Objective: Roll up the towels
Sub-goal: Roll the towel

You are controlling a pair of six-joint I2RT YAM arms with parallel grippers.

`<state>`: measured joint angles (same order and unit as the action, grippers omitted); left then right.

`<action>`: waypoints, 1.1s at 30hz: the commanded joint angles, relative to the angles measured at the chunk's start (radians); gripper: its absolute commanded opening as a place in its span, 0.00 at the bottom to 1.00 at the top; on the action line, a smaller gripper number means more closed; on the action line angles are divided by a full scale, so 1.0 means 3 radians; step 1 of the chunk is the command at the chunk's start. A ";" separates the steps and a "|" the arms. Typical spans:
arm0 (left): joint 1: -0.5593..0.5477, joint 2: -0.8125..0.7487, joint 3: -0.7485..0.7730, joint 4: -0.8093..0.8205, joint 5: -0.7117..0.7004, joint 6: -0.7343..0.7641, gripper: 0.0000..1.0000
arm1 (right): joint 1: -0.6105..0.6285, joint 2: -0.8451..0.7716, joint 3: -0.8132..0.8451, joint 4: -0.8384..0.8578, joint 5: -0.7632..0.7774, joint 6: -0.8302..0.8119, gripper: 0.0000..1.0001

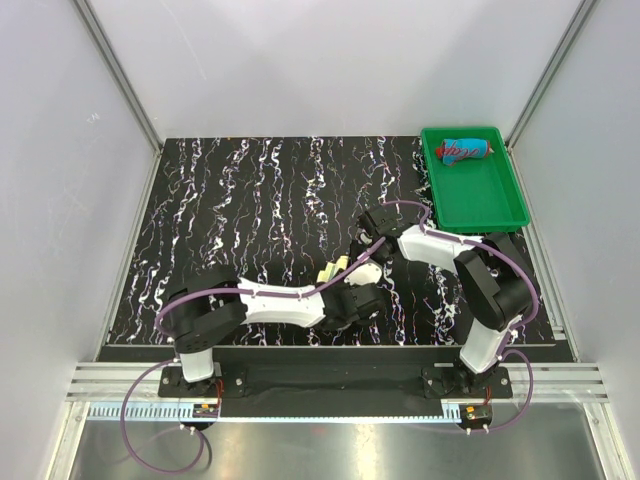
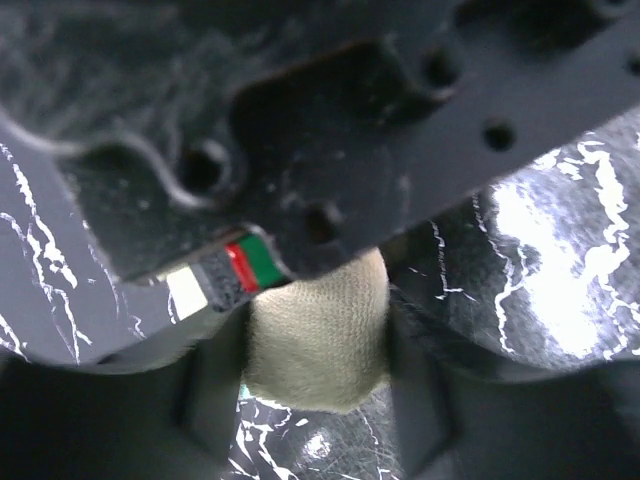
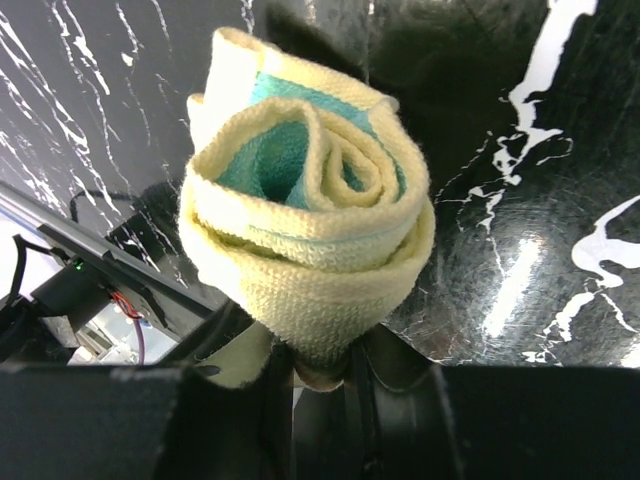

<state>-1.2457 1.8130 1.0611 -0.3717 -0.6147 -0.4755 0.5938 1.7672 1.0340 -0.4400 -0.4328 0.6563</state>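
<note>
Since the pale yellow rolled cloth towel with teal-green patches (image 3: 305,220) sits between both arms at mid-tabletop, near the front edge, that is your key relation. It is lifted off the black white-veined marble-pattern tabletop (image 1: 250,200). The right end effector (image 3: 320,385) is closed on the roll's lower edge, with the spiral end facing its wrist camera, so the long axis points roughly back at that camera. The left end effector (image 2: 318,380) comes in from the other side. Its fingers (image 2: 215,400) flank the cloth and seem to touch both sides, but you can't tell if it has clamped or just brackets it. The roll looks loose, with gaps in the spiral. The other towel, the light blue cloth roll with red blotches (image 1: 464,150), lies at the far end of the green plastic rectangular tray (image 1: 480,215), at the far right corner. The likely next step is carrying the yellow roll there. The tray lies away and to the right of the roll, on the right arm's side, so the right arm is nearer. Watch for the roll springing open if either grip lets go early.
</note>
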 commanded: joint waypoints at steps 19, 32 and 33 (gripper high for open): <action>0.0148 -0.0306 -0.0238 0.0047 -0.0017 -0.0327 0.11 | -0.0168 -0.0046 0.0587 -0.0598 0.0113 -0.0224 0.60; 0.0827 -0.1072 -0.1138 0.0972 0.1046 -0.0542 0.01 | -0.0839 -0.0286 0.0921 -0.0942 0.0389 -0.0475 0.67; 0.0900 -0.1144 -0.1346 0.1095 0.1163 -0.0583 0.00 | -0.0839 -0.0322 0.0864 -0.0881 0.0313 -0.0460 0.67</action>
<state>-1.0470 1.5436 0.7612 -0.1783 -0.4229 -0.5968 0.3428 1.7508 1.3010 -0.7044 -0.3370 0.5392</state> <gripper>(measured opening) 0.340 0.669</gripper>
